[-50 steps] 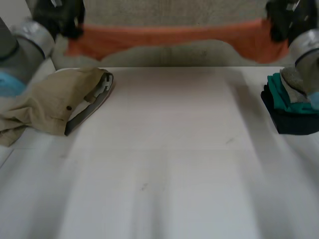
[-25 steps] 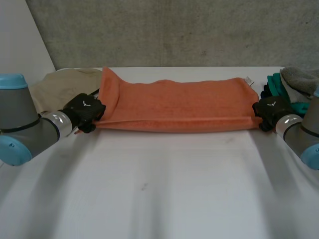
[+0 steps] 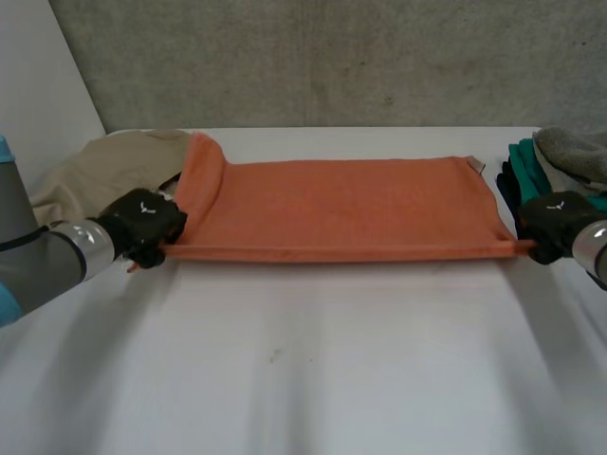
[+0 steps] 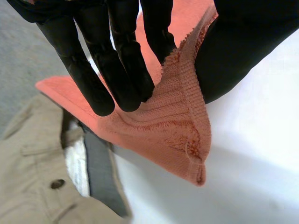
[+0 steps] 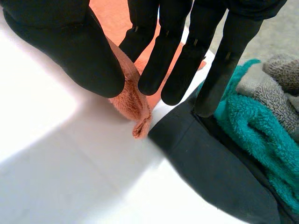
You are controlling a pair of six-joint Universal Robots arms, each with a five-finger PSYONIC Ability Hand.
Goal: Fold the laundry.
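**A:** What is different from a second ago?

**B:** Then the long orange terry towel hung in the air, stretched between the two hands. It has since come down onto the white tabletop. In the last half second its near edge was drawn back toward the robot, so that edge now runs taut and straight.

**A:** Start at the towel's left end.

**B:** Beside that end lies a crumpled beige garment with a button and a grey band. The towel's far left corner is humped up and seems to lap onto it. At the near left corner, the left hand pinches the cloth between straight fingers and thumb.

**A:** And the towel's right end?

**B:** The right hand grips the near right corner the same way, with a small tuft poking out below. Just past that end sits a stack of folded teal, grey and dark cloths. I cannot tell whether it touches the towel.

**A:** What does that mean for the fold?

**B:** I'd judge the towel spread and ready for its first fold, with both near corners in hand. The humped far left corner may need smoothing, or the halves won't match.
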